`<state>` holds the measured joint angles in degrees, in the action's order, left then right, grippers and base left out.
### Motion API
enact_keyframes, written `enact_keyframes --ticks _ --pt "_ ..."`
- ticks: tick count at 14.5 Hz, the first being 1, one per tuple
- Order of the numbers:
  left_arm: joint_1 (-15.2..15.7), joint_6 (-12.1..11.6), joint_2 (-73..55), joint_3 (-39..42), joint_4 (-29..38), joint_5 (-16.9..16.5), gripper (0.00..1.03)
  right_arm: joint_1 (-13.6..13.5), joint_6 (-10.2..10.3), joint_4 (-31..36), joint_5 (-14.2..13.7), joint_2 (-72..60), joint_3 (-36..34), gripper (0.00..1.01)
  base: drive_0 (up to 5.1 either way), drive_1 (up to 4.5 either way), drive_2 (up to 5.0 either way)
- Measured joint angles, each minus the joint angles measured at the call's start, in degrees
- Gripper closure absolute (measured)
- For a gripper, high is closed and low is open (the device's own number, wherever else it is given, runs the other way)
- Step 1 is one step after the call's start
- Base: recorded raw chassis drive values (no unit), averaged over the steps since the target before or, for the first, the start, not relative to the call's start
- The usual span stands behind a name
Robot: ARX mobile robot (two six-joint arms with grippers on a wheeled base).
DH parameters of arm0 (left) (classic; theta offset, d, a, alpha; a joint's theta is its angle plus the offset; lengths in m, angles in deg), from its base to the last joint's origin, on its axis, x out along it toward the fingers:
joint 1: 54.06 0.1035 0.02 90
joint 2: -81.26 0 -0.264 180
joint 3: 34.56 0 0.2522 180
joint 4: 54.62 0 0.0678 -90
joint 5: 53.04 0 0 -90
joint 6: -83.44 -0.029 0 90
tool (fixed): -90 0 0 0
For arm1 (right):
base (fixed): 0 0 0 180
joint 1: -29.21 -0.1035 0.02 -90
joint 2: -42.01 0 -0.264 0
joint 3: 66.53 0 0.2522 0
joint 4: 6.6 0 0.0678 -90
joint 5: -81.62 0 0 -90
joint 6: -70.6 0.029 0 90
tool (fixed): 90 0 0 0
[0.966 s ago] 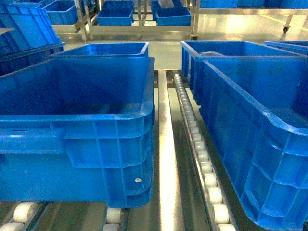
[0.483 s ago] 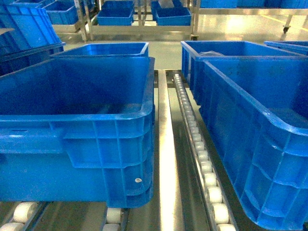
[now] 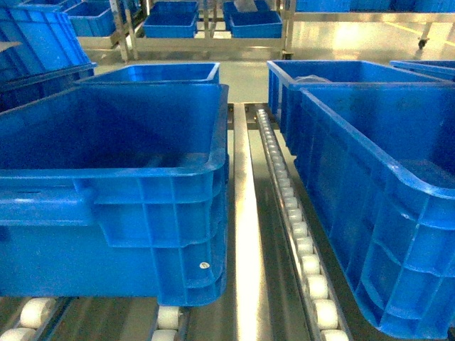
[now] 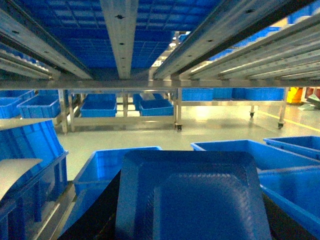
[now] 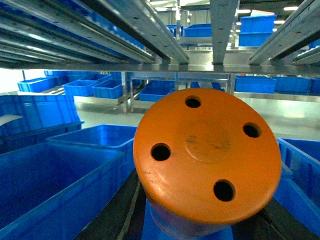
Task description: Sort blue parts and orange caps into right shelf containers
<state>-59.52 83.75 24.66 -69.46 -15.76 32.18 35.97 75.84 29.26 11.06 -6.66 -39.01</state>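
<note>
The right claw (image 5: 205, 235) is clenched on an orange cap (image 5: 207, 160), which fills the centre of the right wrist view; its flat top faces the camera and shows four round holes. Dark claw fingers (image 5: 112, 215) show at the lower left and lower right of that frame, beside the cap's body. Beyond the cap, large blue crates (image 5: 55, 175) stand at the lower left and more lie behind, under steel shelf rails (image 5: 135, 20) running across the top of the frame.

The left claw (image 4: 190, 235) is grasping a blue part (image 4: 192, 195), a ridged blue plastic piece with a raised middle panel that fills the lower centre of the left wrist view. Dark claw edges show at its lower left and lower right corners. Past it are open blue crates, and steel rails cross the top of the frame.

In the head view neither claw nor either small piece appears. A big blue crate (image 3: 114, 192) fills the left of the frame, and the right shelf containers (image 3: 384, 213) fill the right, one behind the other. Between them runs a steel track with a row of white rollers (image 3: 302, 249). Further crates sit on racks at the top of the frame.
</note>
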Motion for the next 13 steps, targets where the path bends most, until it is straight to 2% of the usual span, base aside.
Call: enact_keyframes --ticks 1,2,4,5,6,9,13 --pt "1.20 2.58 -18.14 -13.03 -1.99 1.40 0.53 0.00 -0.85 2.05 -2.95 -17.86 11.15 0.53 0.0 0.00 0.0" --pt "1.11 4.13 -27.43 -18.80 -4.55 2.43 0.40 -0.04 -1.27 0.33 -4.44 -26.08 15.15 0.41 0.0 0.00 0.0" --pt "0.24 5.29 -36.22 -23.80 -5.07 3.76 0.16 -0.96 -2.43 1.55 -8.09 -34.67 18.18 0.16 0.0 0.00 0.0" --pt "0.13 5.25 -36.35 -24.13 -5.44 4.22 0.07 -1.22 -3.34 2.32 -10.49 -34.86 18.71 0.07 0.0 0.00 0.0" --pt "0.15 4.83 -35.12 -24.11 -4.44 5.20 0.05 -1.62 -4.09 4.81 -10.84 -33.48 18.10 0.04 0.0 0.00 0.0" --pt "0.33 4.81 -35.08 -24.00 -4.63 5.35 0.05 -1.05 -6.27 5.46 -9.07 -32.63 14.25 0.03 0.0 0.00 0.0" --pt "0.31 4.79 -35.08 -24.00 -4.50 5.35 0.05 -1.07 -7.23 5.66 -9.07 -32.98 14.23 0.03 0.0 0.00 0.0"
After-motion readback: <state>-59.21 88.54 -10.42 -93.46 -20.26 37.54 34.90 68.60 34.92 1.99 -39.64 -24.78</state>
